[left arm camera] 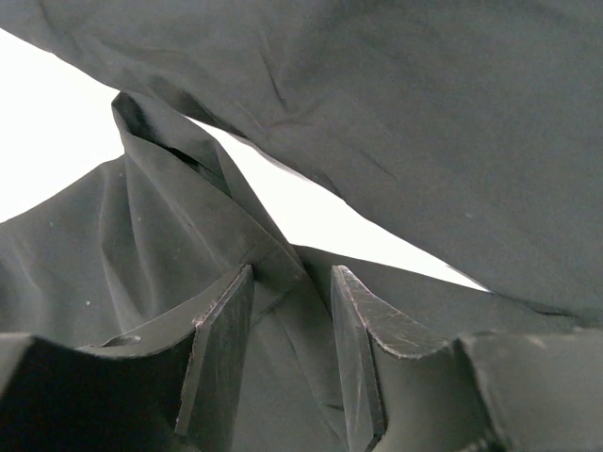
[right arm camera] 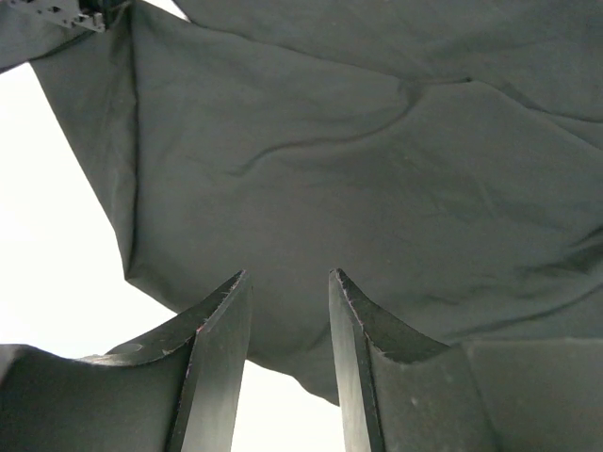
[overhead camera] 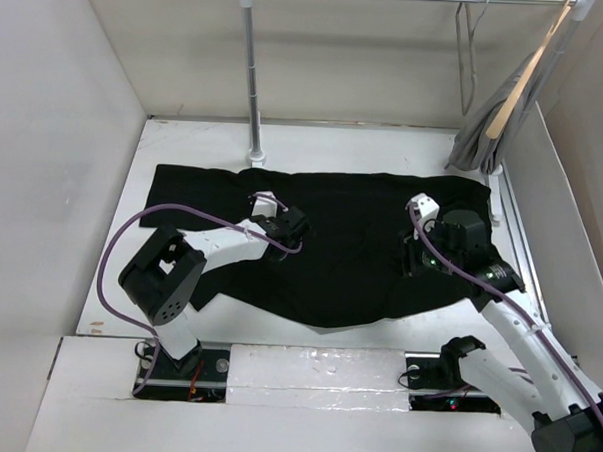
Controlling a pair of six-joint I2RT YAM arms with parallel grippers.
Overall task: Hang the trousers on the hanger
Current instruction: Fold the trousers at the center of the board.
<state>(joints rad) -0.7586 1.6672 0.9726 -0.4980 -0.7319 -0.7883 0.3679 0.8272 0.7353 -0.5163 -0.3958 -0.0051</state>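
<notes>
While the trousers (overhead camera: 363,204) are lying on the counter (overhead camera: 385,150), the left end effector (left arm camera: 292,273) and right end effector (right arm camera: 289,275) are being held spread, the one-o'clock hanger (overhead camera: 472,78) being left untouched.

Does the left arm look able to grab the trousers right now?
Probably yes: the left end effector is open just above the trousers, with a fabric fold running into its gap and nothing in the way.
</notes>
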